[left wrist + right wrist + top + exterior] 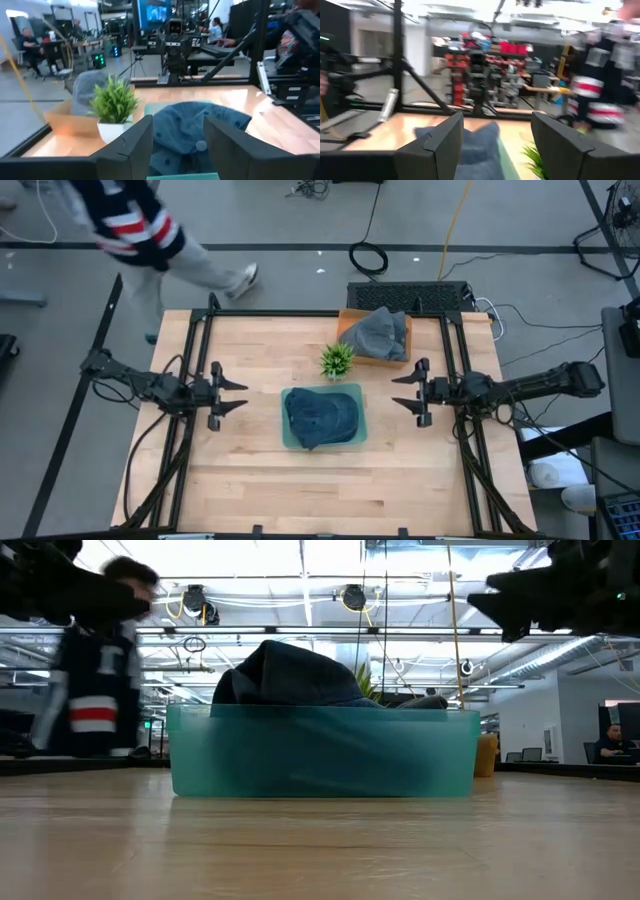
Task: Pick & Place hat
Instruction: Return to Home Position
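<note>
Reckon the blue caps [322,420] heaped in the green bin [359,394] soft, light and floppy (crowns likely to sag), take hold by the stiffer brim, and note left gripper [243,395] and right gripper [396,391] splayed empty either side of that bin, clear of it.

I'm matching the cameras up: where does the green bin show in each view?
High view: green bin near the picture's centre.
Low view: green bin fills the middle.
Left wrist view: green bin rim beside the plant.
Right wrist view: green bin edge beside the caps.
Shared landmark: blue caps piled inside.
</note>
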Available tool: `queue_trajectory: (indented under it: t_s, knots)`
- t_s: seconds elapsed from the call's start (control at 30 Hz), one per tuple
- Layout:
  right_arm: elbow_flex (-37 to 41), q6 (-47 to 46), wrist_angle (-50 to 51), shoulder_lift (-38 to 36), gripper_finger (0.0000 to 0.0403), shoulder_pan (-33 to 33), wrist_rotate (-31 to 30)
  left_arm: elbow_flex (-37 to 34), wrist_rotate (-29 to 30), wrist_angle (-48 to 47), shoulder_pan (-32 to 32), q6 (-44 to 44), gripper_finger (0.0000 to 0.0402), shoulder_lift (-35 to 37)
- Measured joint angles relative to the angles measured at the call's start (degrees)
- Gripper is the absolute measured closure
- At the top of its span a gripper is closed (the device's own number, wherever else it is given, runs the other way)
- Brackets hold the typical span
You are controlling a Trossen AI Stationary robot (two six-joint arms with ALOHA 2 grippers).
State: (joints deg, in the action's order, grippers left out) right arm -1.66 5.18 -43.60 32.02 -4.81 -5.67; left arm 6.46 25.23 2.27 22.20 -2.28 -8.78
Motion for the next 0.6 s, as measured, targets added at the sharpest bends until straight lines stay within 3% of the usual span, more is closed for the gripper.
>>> queue_trajectory:
  t_s: [0.23,0.43,0.6]
  knots:
    - [0.11,0.18,0.86,-2.81,0.0181,-0.01,7.36,0.00,-1.10,-1.28,0.00,-1.03,0.0232,2.70]
    - [0.11,0.18,4.14,-2.80,0.0181,-0.01,7.35,-0.54,-4.23,-0.51,0.00,-1.08,0.0238,2.96]
    - [0.16,-0.85,4.14,-2.81,0.0181,-0.01,7.33,-5.63,-4.37,6.64,0.00,-1.08,0.0228,2.94]
